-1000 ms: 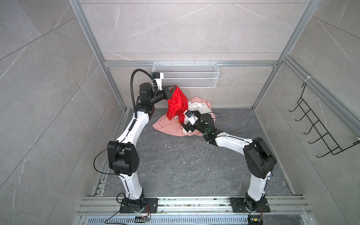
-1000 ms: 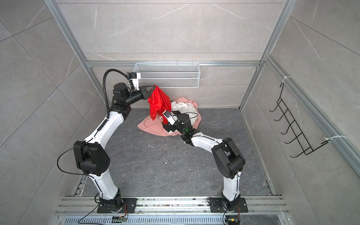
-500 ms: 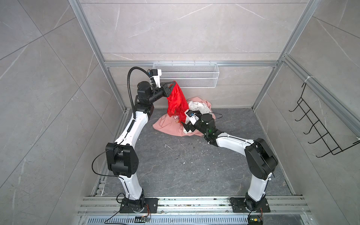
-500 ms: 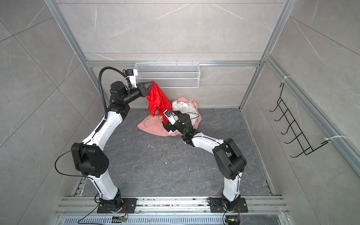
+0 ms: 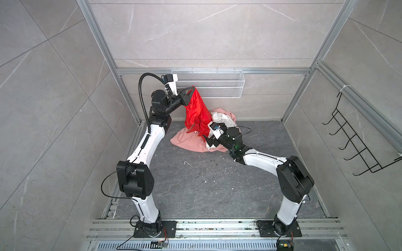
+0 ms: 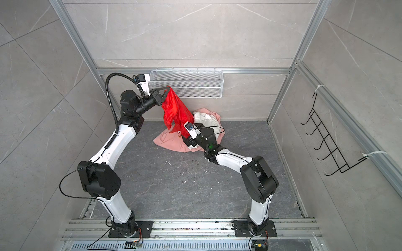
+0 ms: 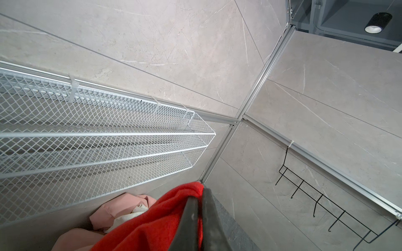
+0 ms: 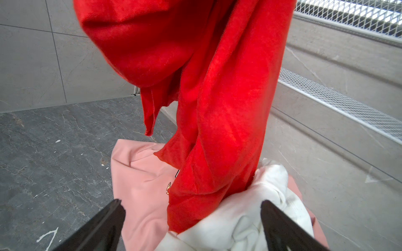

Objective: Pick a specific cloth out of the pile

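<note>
The left gripper [image 5: 191, 89] is up high, just in front of the wire basket [image 5: 217, 84] on the back wall, its jaws pinched together on the top edge of the cloth [image 5: 195, 110]. The bright red fabric hangs from it in a long twisted drape. Its lower end reaches down to the pile [image 5: 189, 143] at the back of the grey bench [image 5: 195, 184], right against the white garment [image 8: 250, 217] that sits on the salmon-pink garment [image 8: 141, 184]. The right gripper [image 8: 191, 203] is low at the pile with its jaws spread wide, one on each side of the red hem and the white folds, gripping nothing. Whether its fingers [image 8: 108, 217] brush the fabric I cannot tell
</note>
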`<state>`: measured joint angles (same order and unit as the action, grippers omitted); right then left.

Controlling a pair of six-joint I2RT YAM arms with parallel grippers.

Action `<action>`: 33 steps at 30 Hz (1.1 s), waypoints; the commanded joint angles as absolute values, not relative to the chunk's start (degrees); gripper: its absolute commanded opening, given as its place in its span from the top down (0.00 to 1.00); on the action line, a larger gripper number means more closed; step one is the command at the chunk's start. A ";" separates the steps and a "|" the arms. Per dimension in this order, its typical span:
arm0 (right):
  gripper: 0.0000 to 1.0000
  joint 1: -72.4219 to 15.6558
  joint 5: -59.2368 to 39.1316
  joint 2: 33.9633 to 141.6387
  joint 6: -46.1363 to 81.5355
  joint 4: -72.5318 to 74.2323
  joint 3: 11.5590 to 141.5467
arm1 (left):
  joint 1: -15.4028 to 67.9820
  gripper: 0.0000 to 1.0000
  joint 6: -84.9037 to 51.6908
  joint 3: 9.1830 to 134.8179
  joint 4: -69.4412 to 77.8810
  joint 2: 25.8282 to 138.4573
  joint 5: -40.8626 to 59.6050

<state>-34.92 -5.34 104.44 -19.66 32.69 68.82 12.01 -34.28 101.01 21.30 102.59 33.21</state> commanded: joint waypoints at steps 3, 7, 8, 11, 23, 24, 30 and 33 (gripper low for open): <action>0.00 -35.33 -5.38 101.74 -18.27 34.46 67.97 | 12.14 1.00 -36.29 103.71 29.88 98.47 32.44; 0.00 -35.26 -5.45 101.34 -18.13 34.72 67.76 | 12.17 1.00 -37.02 104.15 30.38 98.27 32.34; 0.00 -35.33 -5.53 101.26 -18.03 34.82 67.67 | 12.16 1.00 -37.00 104.23 30.45 98.14 32.43; 0.00 -35.32 -5.87 101.02 -17.84 34.94 67.57 | 12.15 1.00 -36.92 104.10 30.58 97.70 32.61; 0.00 -35.31 -6.50 99.87 -16.87 35.20 67.21 | 12.20 1.00 -36.14 103.97 30.81 95.73 31.73; 0.00 -35.33 -6.59 99.81 -16.78 35.16 67.24 | 12.14 1.00 -36.25 104.02 30.93 95.58 31.79; 0.00 -35.33 -7.55 98.82 -16.58 34.71 66.96 | 12.09 1.00 -36.99 104.92 29.91 94.86 32.06; 0.00 -35.32 -7.90 98.23 -16.61 34.39 66.72 | 11.98 1.00 -37.60 105.44 29.53 94.64 33.07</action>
